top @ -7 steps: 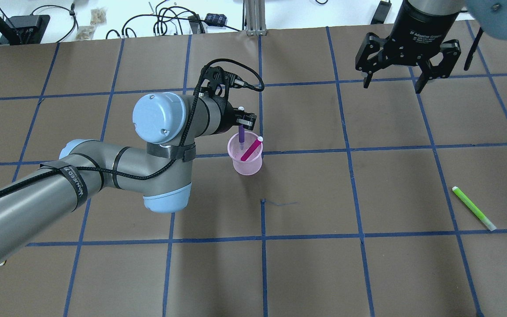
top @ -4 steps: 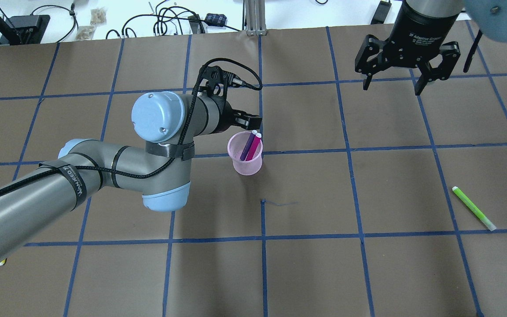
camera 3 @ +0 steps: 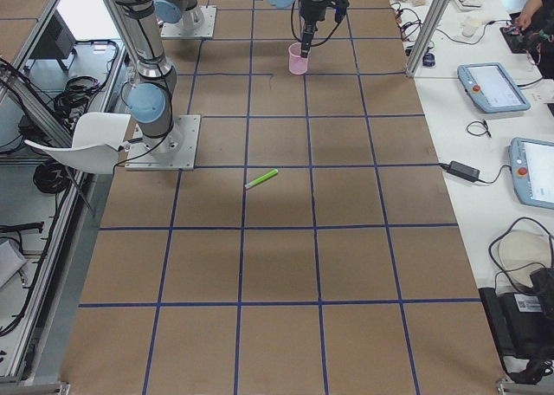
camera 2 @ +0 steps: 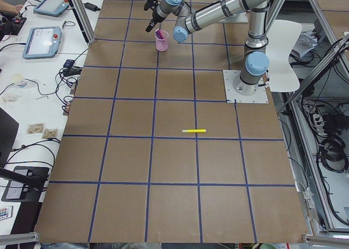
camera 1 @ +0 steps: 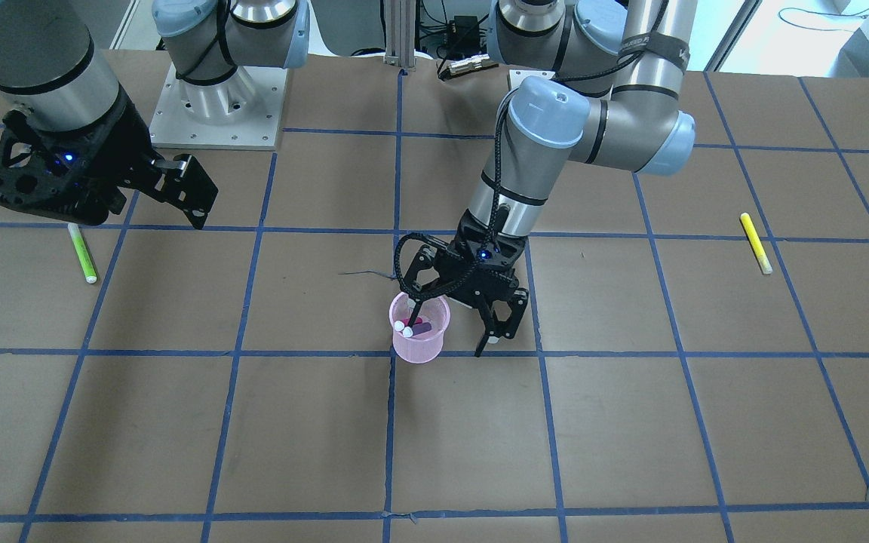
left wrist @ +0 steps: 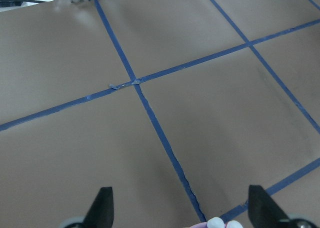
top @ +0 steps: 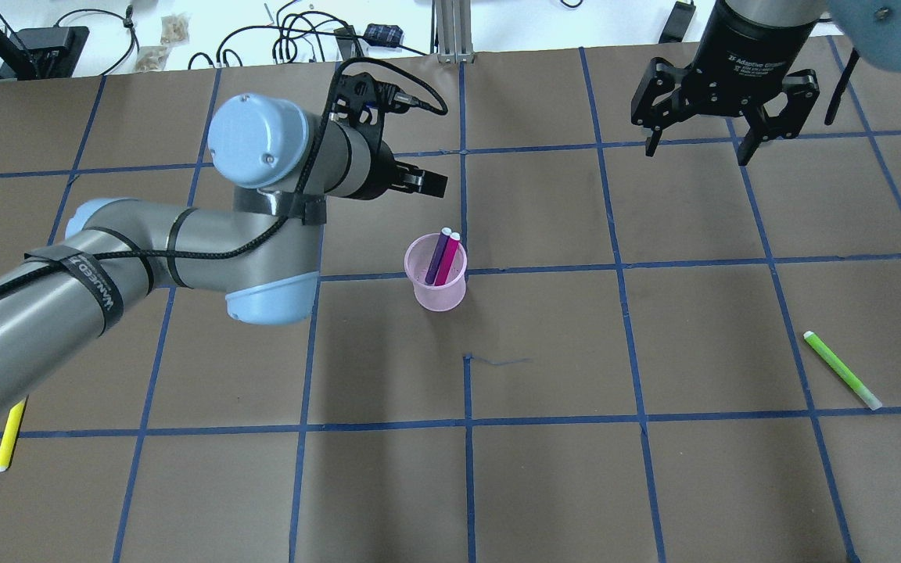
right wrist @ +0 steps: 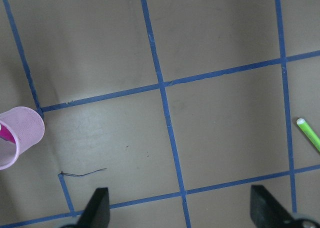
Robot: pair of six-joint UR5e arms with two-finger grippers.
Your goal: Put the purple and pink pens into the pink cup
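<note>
Overhead exterior view puts the pink cup upright near the table's middle, beside a crossing of blue tape lines. Both task pens stand in it, side by side and touching, leaning toward 12 o'clock, with their white caps poking over the far rim. The purple pen lies on the 9 o'clock side of the pink pen. The left gripper hangs near the cup at its 12 o'clock, clear of rim and pens. Its wrist camera shows the jaws spread wide with nothing between them, and two white caps just at the lower edge. The right gripper hovers well apart, at 2 o'clock from the cup, near the table's far edge; its jaws are also wide apart and empty. A green pen lies flat at the cup's 4 o'clock, well away. A yellow pen lies at 8 o'clock, partly under the left arm.
</note>
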